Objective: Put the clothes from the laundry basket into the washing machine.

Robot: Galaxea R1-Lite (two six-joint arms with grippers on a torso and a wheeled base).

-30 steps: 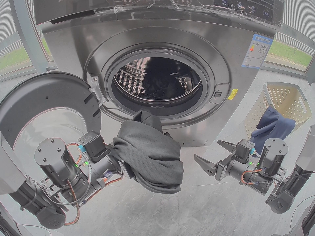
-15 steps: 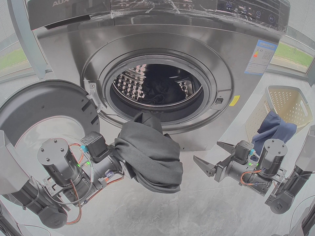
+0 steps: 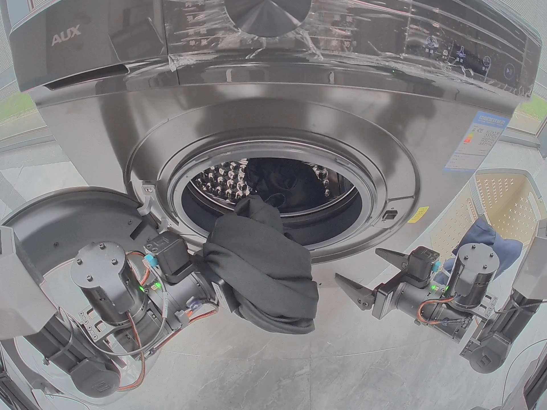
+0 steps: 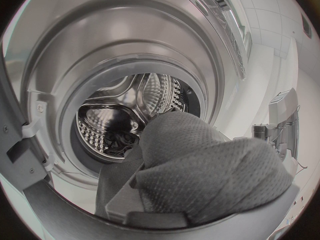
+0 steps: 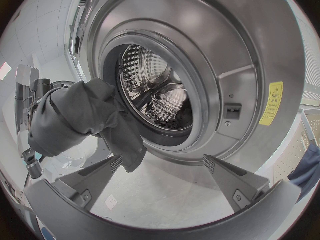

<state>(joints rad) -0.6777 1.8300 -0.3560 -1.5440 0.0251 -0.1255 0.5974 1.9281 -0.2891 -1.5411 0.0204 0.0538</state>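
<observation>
Nearer washer [image 3: 273, 115] now; garment [image 3: 262, 269] covers L fingers [image 4: 121, 200].

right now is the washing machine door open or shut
Open: the round grey door stands swung out to the left, baring the dimpled steel drum.

Grey marbled floor [image 3: 342, 365] beneath right gripper [image 3: 356, 264]; white tiles [image 5: 36, 20], maybe ceiling, far from it; daylit window [image 3: 16, 108], grass outside.

Right gripper [image 3: 356, 263] held low, jaws wide apart, beside left arm [image 3: 108, 291].
</observation>
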